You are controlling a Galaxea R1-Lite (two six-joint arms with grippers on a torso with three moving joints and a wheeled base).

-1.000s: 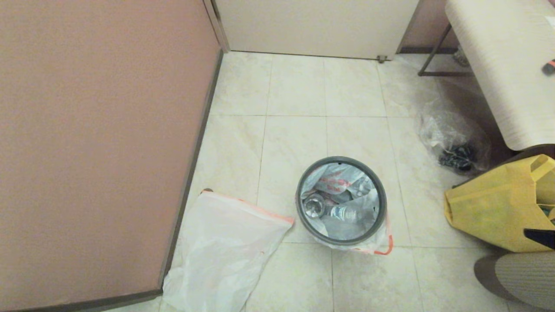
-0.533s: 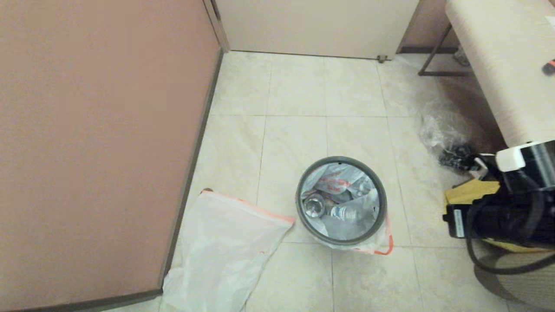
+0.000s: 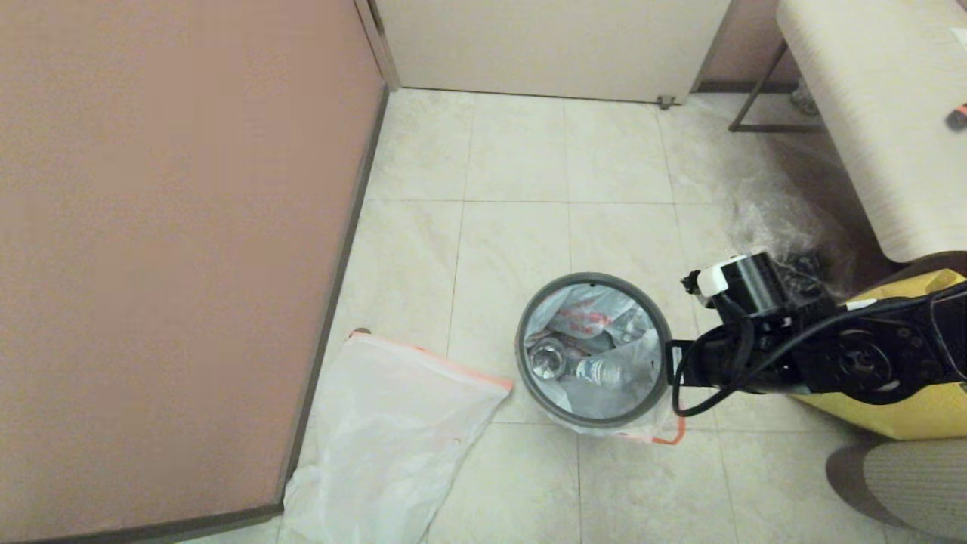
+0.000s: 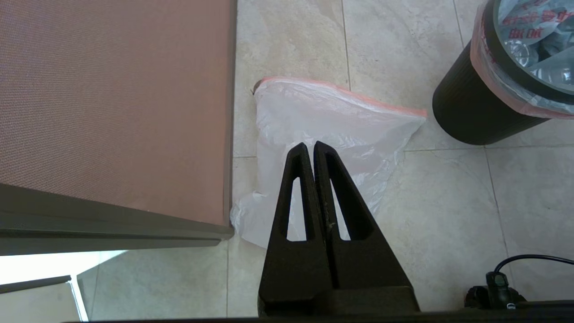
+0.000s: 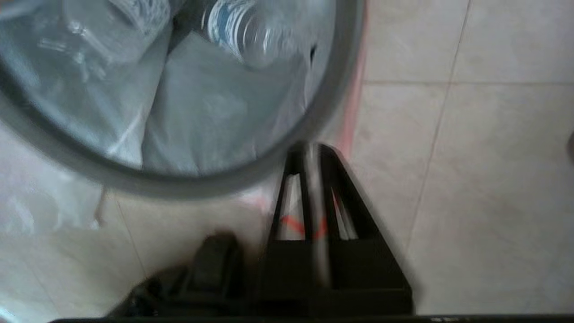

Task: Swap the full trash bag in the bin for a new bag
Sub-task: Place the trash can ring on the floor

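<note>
Head view: the thin white, orange-hemmed full trash bag (image 3: 597,363) lines the round black plastic bin (image 3: 594,351), holding light bottles. The right hand (image 3: 672,370) sits beside its rim.

Left wrist view: left hand (image 4: 309,150) pinched closed, empty.

Right wrist view: right hand (image 5: 309,152) practically closed, empty; the flimsy hem looks the best hold.

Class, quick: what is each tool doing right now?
Left tool: closed, holding nothing.
Right tool: closed, empty, beside the bin rim.

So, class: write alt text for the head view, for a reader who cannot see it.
A black bin lined with the full trash bag stands on pale floor tiles, the robot's right arm reaching in beside its rim. The new bag lies flat beside a brown wall.
</note>
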